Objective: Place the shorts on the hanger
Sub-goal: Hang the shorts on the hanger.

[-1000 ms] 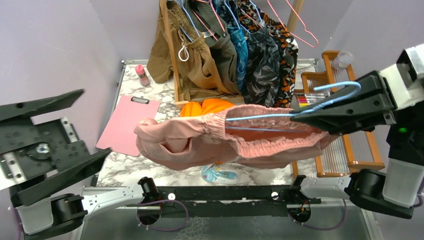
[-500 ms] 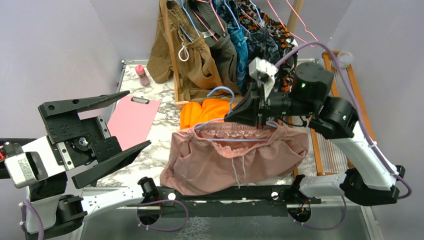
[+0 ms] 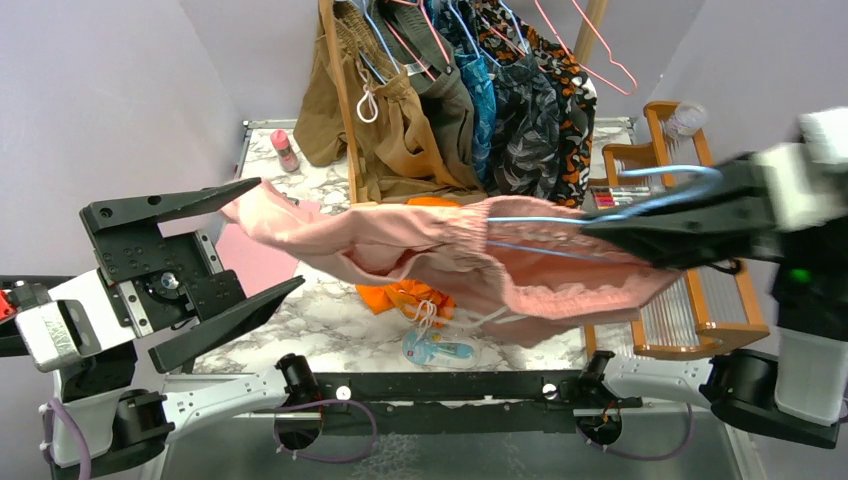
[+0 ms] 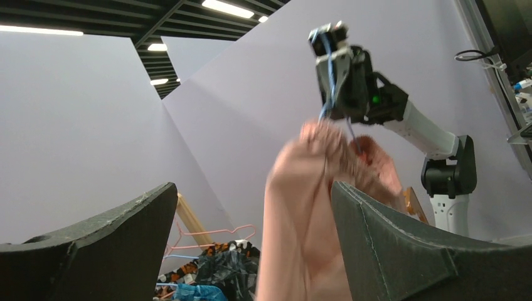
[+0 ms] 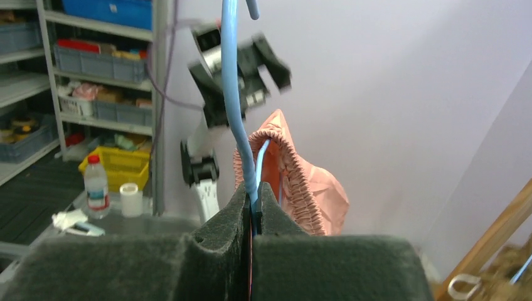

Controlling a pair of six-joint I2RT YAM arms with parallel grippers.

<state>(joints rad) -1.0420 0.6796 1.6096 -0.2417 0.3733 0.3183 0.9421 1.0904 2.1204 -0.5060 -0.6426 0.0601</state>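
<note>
Over the table's [image 3: 330, 325] right edge my right gripper [image 3: 592, 228] clamps the hanger [image 3: 560, 221]; the shorts [image 3: 420, 245] hang limp and light, so I'd take the elastic waistband [image 3: 520, 238]; my left gripper [image 3: 279, 232] gapes wide, gripping nothing.

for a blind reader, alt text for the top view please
The right gripper holds the blue hanger above the table, the pink shorts threaded on it and stretched toward the open left gripper. A rack of hung clothes stands behind.
</note>
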